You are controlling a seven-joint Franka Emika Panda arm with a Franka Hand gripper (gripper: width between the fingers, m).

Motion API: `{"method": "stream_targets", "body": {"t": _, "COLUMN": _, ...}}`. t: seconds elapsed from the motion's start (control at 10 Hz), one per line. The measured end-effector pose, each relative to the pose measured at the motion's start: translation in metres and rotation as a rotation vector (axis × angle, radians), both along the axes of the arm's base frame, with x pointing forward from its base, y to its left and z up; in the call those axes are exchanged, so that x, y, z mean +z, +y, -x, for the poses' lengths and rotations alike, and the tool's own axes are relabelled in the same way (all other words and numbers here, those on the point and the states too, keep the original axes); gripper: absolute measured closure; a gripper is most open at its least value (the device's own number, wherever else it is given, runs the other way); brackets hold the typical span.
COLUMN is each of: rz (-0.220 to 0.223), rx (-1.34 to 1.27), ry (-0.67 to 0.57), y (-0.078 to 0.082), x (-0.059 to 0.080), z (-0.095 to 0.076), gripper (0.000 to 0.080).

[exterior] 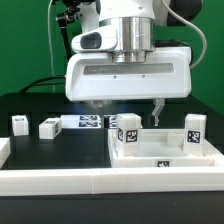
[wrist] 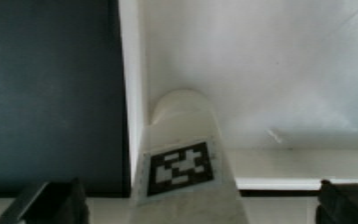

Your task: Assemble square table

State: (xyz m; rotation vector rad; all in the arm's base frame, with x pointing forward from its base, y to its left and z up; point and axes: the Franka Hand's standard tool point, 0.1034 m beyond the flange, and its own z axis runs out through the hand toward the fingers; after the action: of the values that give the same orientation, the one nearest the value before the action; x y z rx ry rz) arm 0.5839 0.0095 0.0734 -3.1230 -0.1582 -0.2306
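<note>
fingers [wrist: 55, 205]: spread wide, gripping nothing | leg [wrist: 181, 150]: white block, black-and-white tag, standing between them, untouched

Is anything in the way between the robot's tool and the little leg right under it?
No, nothing visible. The open tool hangs right above the upright leg on the square slab, and the wrist view shows only that leg between its fingertips.

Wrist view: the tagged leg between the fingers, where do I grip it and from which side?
Probably take the leg across its narrow width, on the two side faces flanking the tag, coming down from above. It sits between the open fingers, so those sides face them.
</note>
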Motion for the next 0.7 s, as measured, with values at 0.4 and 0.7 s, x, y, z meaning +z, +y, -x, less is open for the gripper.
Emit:
{"method": "stream_targets", "body": {"t": 0.4, "rz": 0.023, "rx": 0.117, "ry": 0.000, "y": 0.0004, "x": -0.0011, "z": 0.0003, "gripper": 0.0154}}
{"method": "stream_targets", "body": {"t": 0.7, "rz": 0.023, "rx": 0.115, "ry": 0.000, "y": -0.0002, "x": -0.0012, "z": 0.0004, "gripper": 0.0505}}
